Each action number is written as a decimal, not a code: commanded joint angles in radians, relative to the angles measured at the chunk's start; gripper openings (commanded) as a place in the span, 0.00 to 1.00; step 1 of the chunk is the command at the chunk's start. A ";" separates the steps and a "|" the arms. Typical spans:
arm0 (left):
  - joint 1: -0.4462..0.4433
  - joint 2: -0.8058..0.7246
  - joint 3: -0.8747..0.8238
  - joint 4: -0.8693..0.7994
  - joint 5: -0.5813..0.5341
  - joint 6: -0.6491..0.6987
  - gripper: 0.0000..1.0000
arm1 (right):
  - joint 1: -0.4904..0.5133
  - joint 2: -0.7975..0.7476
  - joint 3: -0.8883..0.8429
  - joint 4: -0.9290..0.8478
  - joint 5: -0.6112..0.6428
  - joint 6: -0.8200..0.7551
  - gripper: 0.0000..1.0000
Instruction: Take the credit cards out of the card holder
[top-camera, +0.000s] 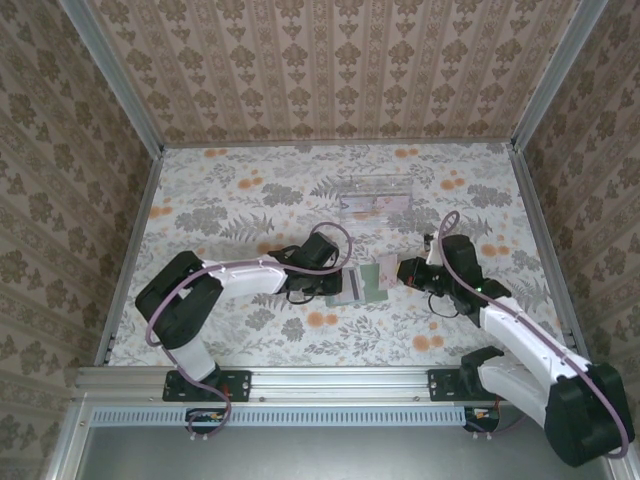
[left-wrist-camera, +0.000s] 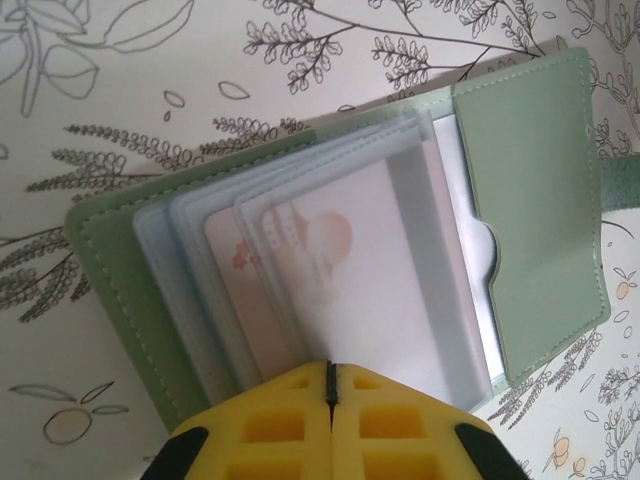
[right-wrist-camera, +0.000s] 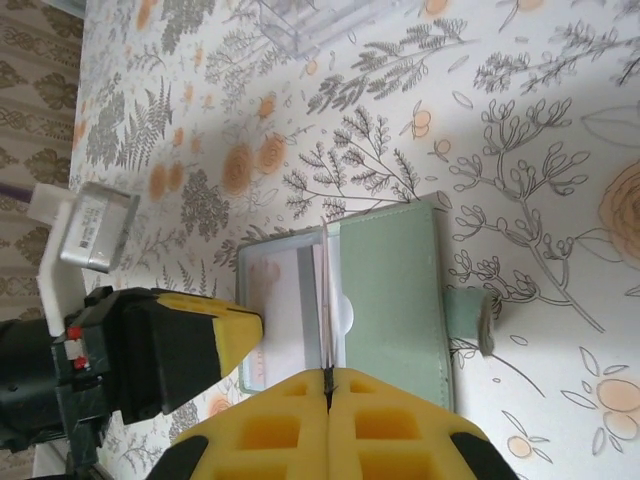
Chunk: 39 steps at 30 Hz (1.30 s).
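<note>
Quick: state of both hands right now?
Left hand: closed, at the card holder's edge; grip unclear.
Right hand: closed on a pale pink card, held up above the card holder.

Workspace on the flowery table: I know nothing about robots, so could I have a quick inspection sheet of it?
Surface: flower-printed tablecloth, lying flat.
Job's things: soft green card holder lying open; pale pink plastic card in a clear sleeve.
Clutter: clear plastic tray, far side.
Grippers: left gripper shut at the holder's edge; right gripper shut on a thin pale card held up edge-on.
Cables: purple cable looping along each arm.
Surroundings: patterned wallpaper walls, metal frame.
</note>
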<state>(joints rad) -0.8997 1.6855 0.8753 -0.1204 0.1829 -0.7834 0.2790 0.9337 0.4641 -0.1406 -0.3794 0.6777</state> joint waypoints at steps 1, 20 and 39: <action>0.005 -0.070 -0.029 -0.049 -0.014 0.028 0.15 | 0.003 -0.054 0.086 -0.130 0.063 -0.076 0.00; 0.051 -0.882 -0.388 -0.021 -0.306 0.005 1.00 | 0.314 0.331 0.615 -0.252 0.504 -0.938 0.00; 0.072 -1.457 -0.641 -0.191 -0.354 -0.071 1.00 | 0.124 0.588 0.612 -0.097 0.437 -1.654 0.00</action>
<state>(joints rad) -0.8352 0.2699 0.2298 -0.2680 -0.1619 -0.8375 0.4099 1.5120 1.0832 -0.2752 0.1276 -0.8429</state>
